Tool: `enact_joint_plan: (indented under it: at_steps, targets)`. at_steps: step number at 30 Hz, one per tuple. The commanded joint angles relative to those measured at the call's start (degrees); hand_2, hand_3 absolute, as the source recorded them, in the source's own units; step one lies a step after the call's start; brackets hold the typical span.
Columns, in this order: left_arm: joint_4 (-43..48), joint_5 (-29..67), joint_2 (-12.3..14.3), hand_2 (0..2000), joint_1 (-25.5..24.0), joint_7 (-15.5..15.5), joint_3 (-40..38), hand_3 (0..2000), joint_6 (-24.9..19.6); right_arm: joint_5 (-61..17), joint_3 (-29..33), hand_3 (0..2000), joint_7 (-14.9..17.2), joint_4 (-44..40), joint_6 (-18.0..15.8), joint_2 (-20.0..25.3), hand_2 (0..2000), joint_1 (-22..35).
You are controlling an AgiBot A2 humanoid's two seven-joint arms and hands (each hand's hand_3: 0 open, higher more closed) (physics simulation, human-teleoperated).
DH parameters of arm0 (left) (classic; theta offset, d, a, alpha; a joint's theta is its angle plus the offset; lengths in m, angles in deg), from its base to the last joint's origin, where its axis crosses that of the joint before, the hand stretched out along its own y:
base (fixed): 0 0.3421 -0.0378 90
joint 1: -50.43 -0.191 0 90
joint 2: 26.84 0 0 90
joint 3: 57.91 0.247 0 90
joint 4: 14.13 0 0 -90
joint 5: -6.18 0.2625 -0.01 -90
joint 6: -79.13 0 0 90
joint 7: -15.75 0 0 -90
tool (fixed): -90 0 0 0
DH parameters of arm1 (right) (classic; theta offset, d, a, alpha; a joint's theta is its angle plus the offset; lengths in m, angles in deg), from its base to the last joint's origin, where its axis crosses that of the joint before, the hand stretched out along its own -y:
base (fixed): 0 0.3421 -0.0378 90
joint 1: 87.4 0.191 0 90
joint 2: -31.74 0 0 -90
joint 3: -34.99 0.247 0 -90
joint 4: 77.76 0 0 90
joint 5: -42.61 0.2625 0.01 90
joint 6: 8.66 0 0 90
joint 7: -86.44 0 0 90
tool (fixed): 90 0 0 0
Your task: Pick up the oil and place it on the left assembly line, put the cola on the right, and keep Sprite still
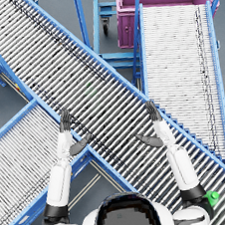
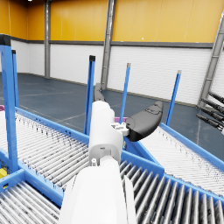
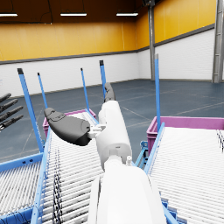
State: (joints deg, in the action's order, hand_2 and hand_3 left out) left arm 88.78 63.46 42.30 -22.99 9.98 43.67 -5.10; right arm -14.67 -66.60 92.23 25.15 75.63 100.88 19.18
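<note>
Now, left robot hand: spread and holding nothing. The fingers are straight and point away from the body, and the thumb sticks out sideways toward the other arm. It hangs above the middle conveyor, near that conveyor's left blue rail.
Right robot hand: also spread and holding nothing, in a mirrored pose with its thumb turned inward. It is over the same rollers, close to the right blue rail.
Gap between the hands: they are well apart, palms facing each other, with only bare rollers between them.
Middle conveyor: a long roller track with a blue frame, running diagonally from the upper left down to the lower right of the head view.
Left conveyor: a roller track just beside the left arm, meeting the middle track at an angle.
Right conveyor: a paler roller track beyond the right robot hand, running up to the pink bin.
Green object: small and bright green, on the middle rollers just beside the right upper arm. The arm partly hides it, and too little shows to name it.
Surroundings: dark grey floor, with yellow and white walls in both wrist views.
</note>
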Motion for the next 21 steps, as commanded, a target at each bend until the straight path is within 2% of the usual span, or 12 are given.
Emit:
enact_joint_plan:
  at_steps: [1,21]
  targets:
    - [0.0,0.0,0.0,0,0.0,0.0,0.0,0,0.0,0.0,0.0,0,0.0,0.0,0.0,0.0,0,0.0]
    - [0.0,0.0,0.0,0,0.0,0.0,0.0,0,0.0,0.0,0.0,0,0.0,0.0,0.0,0.0,0,0.0]
